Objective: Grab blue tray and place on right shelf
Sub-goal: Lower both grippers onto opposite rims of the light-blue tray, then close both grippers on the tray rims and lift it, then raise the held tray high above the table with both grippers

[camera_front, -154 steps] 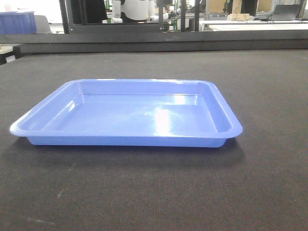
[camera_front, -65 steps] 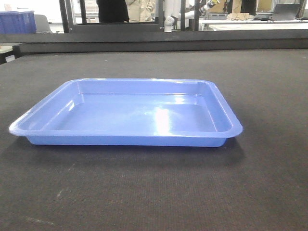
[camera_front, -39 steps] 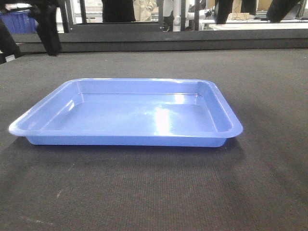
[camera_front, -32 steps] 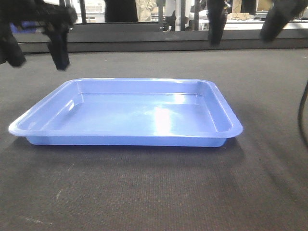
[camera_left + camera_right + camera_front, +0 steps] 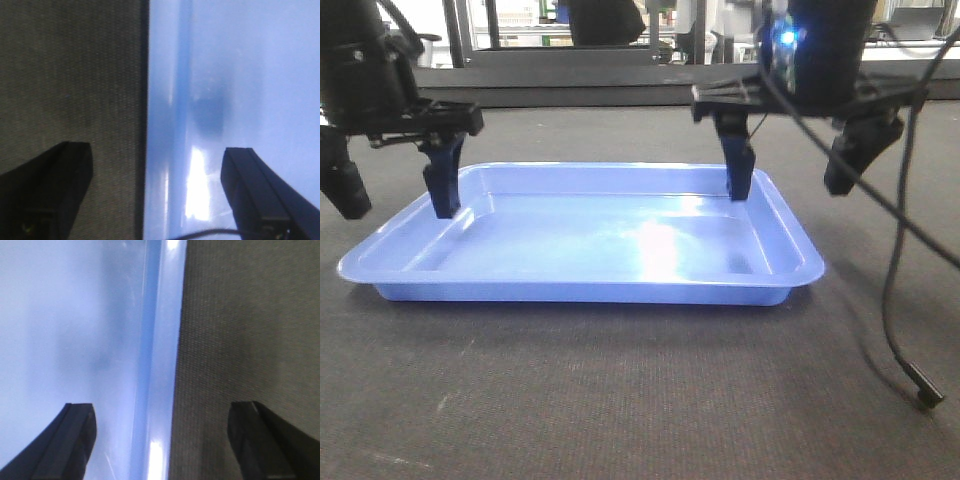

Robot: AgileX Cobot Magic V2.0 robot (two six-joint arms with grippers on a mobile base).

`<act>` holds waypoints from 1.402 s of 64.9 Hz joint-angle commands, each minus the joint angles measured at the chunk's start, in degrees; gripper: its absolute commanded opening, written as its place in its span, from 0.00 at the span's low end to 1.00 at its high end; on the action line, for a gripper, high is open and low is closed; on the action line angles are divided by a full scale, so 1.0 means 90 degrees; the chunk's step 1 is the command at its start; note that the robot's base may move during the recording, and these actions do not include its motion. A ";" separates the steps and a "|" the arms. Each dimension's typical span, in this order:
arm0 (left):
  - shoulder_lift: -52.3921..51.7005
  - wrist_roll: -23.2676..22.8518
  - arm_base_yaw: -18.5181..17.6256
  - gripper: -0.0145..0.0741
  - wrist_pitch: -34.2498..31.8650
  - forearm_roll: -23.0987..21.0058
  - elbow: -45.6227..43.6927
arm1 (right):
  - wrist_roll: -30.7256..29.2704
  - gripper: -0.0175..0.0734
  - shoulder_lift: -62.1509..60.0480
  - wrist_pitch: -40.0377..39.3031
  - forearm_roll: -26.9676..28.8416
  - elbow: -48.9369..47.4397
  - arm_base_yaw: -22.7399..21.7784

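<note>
Fingers point(image 5: 444, 186) splayed astride blue tray point(image 5: 582, 293) rims, bases cropped.

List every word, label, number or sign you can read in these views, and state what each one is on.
No readable text in any view.
Blue tray: plain glossy plastic, no label or mark.
Left gripper and right gripper: black, no print visible.
Table: bare dark fabric.
Background beyond the table: too small and blurred to read anything.
</note>
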 commanded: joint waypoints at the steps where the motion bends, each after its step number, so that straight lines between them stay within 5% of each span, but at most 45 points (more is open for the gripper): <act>1: -0.0245 -0.0063 -0.0059 0.65 -0.0086 -0.0063 -0.0220 | 0.0023 0.88 -0.0136 -0.0217 -0.0037 -0.0228 -0.0051; 24: -0.0028 -0.0051 -0.0129 0.65 -0.0068 -0.0063 -0.0220 | -0.0046 0.85 0.0257 -0.0271 -0.0037 -0.0220 -0.0051; 38: 0.0028 -0.0051 -0.0129 0.62 -0.0027 -0.0063 -0.0220 | -0.0046 0.50 0.0323 -0.0221 -0.0037 -0.0220 -0.0051; 47: 0.0028 -0.0051 -0.0129 0.41 -0.0001 -0.0063 -0.0220 | -0.0046 0.24 0.0323 -0.0115 -0.0037 -0.0220 -0.0051; 56: 0.0028 -0.0051 -0.0129 0.09 0.0224 -0.0052 -0.0247 | -0.0046 0.25 0.0199 -0.0073 -0.0037 -0.0231 -0.0051; 91: -0.1906 -0.0263 -0.0572 0.11 0.1208 0.0312 -0.0190 | -0.0369 0.25 -0.1779 0.0525 -0.0036 0.0138 0.0170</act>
